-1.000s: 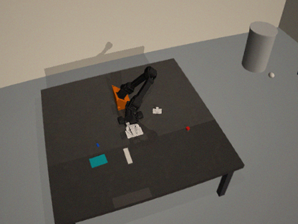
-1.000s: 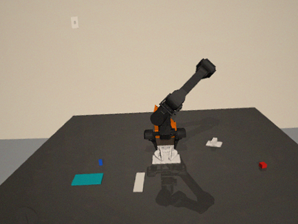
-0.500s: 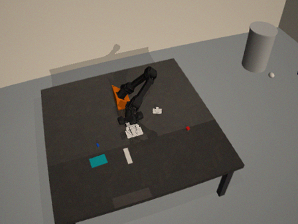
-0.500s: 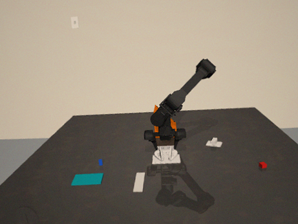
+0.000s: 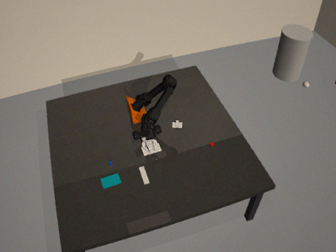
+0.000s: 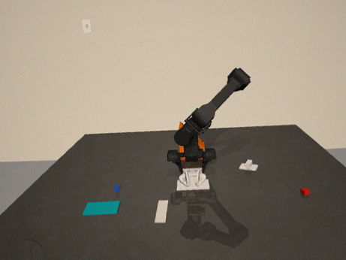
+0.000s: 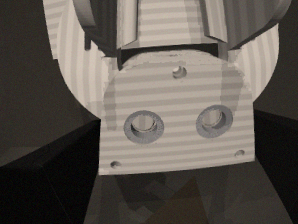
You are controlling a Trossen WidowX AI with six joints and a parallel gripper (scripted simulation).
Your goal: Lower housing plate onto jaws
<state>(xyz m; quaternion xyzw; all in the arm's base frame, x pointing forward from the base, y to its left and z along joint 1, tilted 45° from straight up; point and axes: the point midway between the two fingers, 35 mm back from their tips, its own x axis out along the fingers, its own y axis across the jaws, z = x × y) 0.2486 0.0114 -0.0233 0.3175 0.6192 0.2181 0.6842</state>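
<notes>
The pale housing plate [image 7: 175,95] [image 6: 192,170] has two round ringed holes and three small ones. My gripper [image 7: 173,121] [image 6: 193,169] is shut on it, with the black fingers against its left and right edges. The plate lies over the rear of the white jaw assembly, whose flat base [image 6: 193,187] [image 5: 151,153] shows in front of the hand. Pale round surfaces show inside the ringed holes. Curved pale parts [image 7: 75,75] [image 7: 267,67] stick out on both sides from under the plate. The pins and any gap under the plate are hidden.
A small white block on a base [image 5: 177,125] [image 6: 248,166] and a red cube [image 5: 212,144] [image 6: 305,191] stand to the right. A white strip [image 5: 143,175] [image 6: 161,211], a teal slab [image 5: 110,180] [image 6: 101,208] and a blue piece [image 5: 110,163] [image 6: 117,188] lie in front and left.
</notes>
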